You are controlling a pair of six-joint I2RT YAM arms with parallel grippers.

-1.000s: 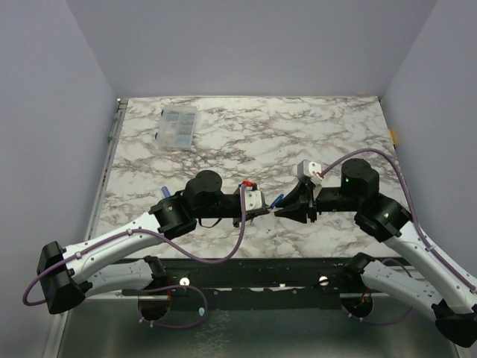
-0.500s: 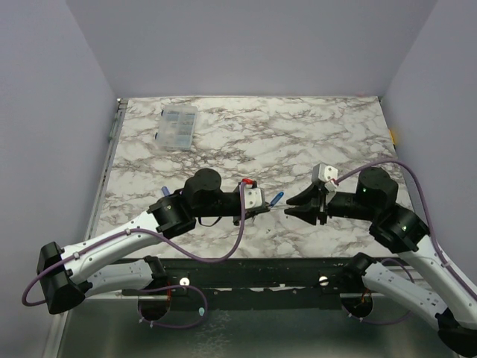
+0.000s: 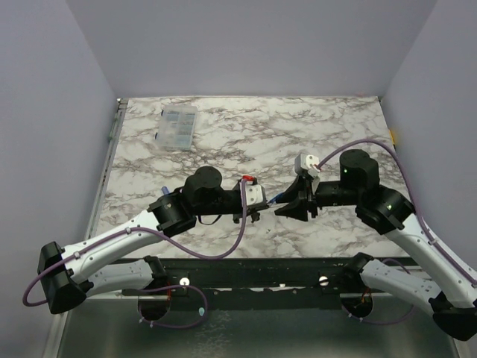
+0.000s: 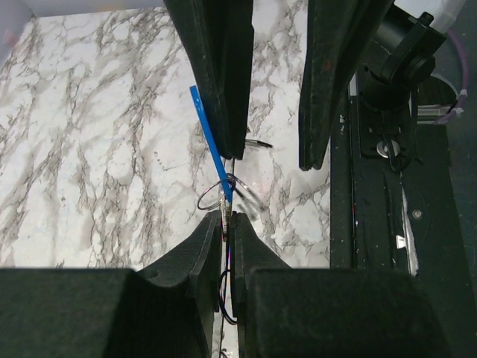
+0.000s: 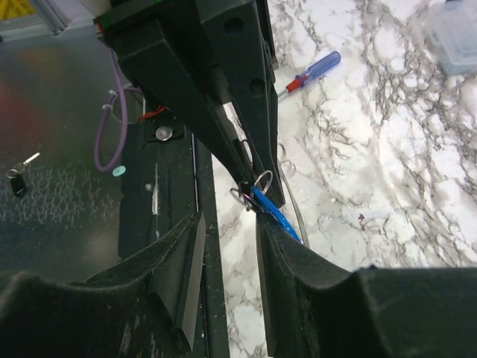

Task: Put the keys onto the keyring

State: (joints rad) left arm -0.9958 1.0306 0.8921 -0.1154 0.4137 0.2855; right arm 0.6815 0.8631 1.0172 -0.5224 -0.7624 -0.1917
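Observation:
My left gripper [image 3: 258,210] [image 4: 227,218] is shut on a small thin metal ring [image 4: 215,197] above the table's near edge. A flat blue piece [image 4: 209,138], probably a key's head, hangs at that ring. It also shows in the right wrist view [image 5: 274,215] and the top view [image 3: 277,199]. A pale grey band [image 5: 291,200] trails below the ring. My right gripper [image 3: 283,211] [image 5: 229,218] is open, tip to tip with the left one. The blue piece lies along the outside of one of its fingers [image 5: 287,257]. A tiny dark-headed key [image 5: 18,180] lies on the metal shelf below the table.
A clear plastic box [image 3: 177,127] [image 5: 455,39] stands at the back left. A blue-handled screwdriver [image 5: 316,69] [image 3: 165,191] lies left of the left arm. The black frame rail [image 4: 380,186] runs along the table's near edge just under both grippers.
My right gripper pulled back to the right half a second ago and has now come back in against the left gripper's tip. The left gripper stayed shut and hardly moved.

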